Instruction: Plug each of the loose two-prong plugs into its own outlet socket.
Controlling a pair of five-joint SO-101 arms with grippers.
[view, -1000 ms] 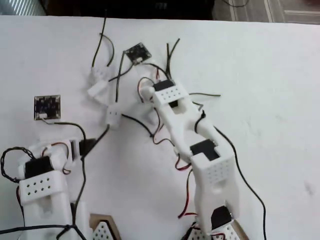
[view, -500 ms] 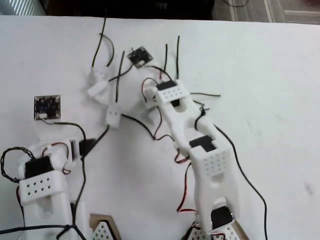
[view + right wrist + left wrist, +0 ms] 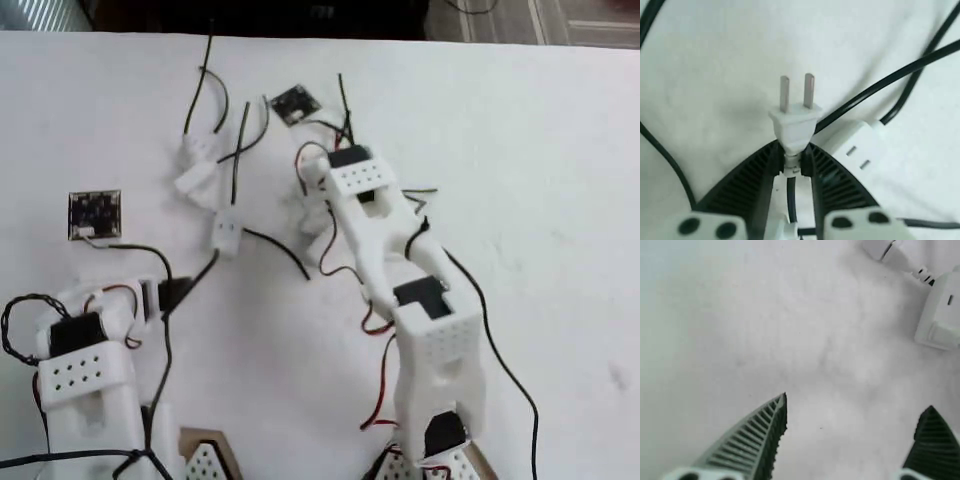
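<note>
Right wrist view: the right gripper (image 3: pixel 792 150) is holding a white two-prong plug (image 3: pixel 794 122) by its neck.

Its fingers are pinching narrowly on the plug, whose prongs are pointing away over the white bench (image 3: pixel 715 60). A white outlet socket (image 3: pixel 852 147) is lying just beside the fingers, and black cables (image 3: pixel 900 72) are crossing behind it. The high view is adding the wider layout: the right arm (image 3: pixel 400 260) is stretching to the upper middle of the frame, white connector blocks (image 3: pixel 227 232) are lying to its left among loose leads, one circuit board (image 3: pixel 296 103) is sitting just above the arm's tip, and a second board (image 3: pixel 95 213) is sitting near the left edge. The left wrist view is showing the left gripper (image 3: pixel 856 404) with fingers spread wide around nothing, over bare bench, with a white block (image 3: pixel 940 315) lying near.
</note>
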